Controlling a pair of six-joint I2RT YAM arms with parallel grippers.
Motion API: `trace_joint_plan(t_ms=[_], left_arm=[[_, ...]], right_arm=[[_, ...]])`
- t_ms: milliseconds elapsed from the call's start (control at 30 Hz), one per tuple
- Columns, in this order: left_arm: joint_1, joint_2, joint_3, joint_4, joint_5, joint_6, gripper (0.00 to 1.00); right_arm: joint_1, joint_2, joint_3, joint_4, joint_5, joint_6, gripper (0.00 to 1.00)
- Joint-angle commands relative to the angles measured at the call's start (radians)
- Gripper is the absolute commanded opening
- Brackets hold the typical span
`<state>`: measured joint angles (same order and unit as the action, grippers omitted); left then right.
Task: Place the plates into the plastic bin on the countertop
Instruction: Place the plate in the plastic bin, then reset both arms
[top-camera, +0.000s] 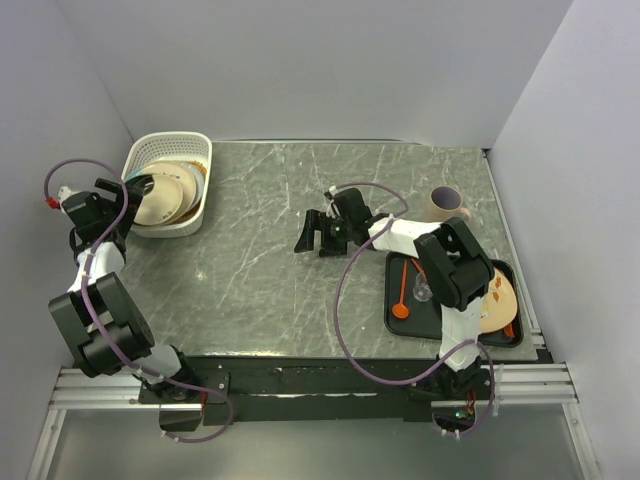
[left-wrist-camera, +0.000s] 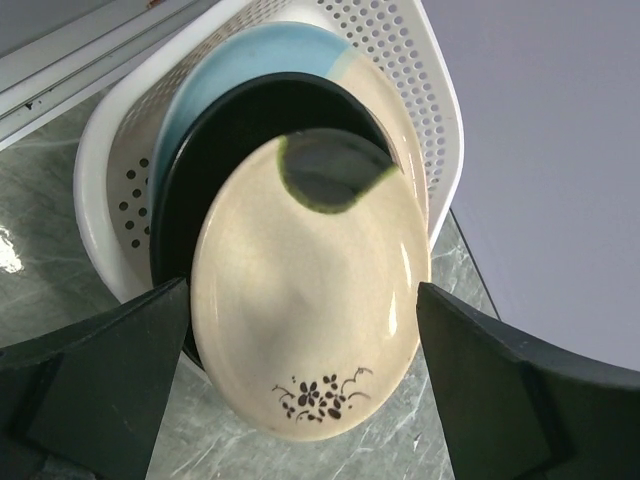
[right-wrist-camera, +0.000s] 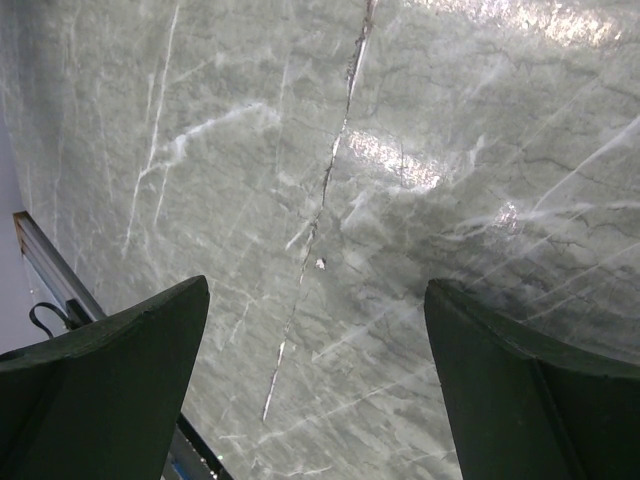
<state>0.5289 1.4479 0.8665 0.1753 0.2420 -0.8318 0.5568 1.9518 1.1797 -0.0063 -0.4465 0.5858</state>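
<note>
The sprig plate (left-wrist-camera: 330, 250) is leaned in the bin (left-wrist-camera: 420, 60), sprig edge pointed at the left gripper (left-wrist-camera: 302, 288), spread open; the right gripper (right-wrist-camera: 317, 283) is held open above countertop (right-wrist-camera: 400, 150).

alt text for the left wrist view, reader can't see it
A cream plate with a dark flower sprig rests in the white perforated bin, over a dark plate and a blue-and-cream plate. The open left gripper flanks it on both sides.

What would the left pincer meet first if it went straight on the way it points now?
Probably the cream plate with the sprig, leaning on a dark plate in the white bin; depth is unclear.
</note>
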Motion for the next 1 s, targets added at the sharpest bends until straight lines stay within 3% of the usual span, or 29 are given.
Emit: trace_joint_plan(t_ms=[0, 567, 967], left_arm=[[0.000, -0.043, 0.008, 0.023, -0.007, 0.026, 0.99], [-0.026, -0.106, 0.055, -0.097, -0.078, 0.062, 0.99], [-0.081, -0.173, 0.043, -0.086, -0.046, 0.118, 0.99]], right_arm=[[0.006, 0.007, 0.038, 0.012, -0.006, -0.011, 0.95], [0.005, 0.001, 0.037, 0.012, -0.004, -0.012, 0.95], [0.005, -0.019, 0.032, -0.001, 0.020, -0.017, 0.95]])
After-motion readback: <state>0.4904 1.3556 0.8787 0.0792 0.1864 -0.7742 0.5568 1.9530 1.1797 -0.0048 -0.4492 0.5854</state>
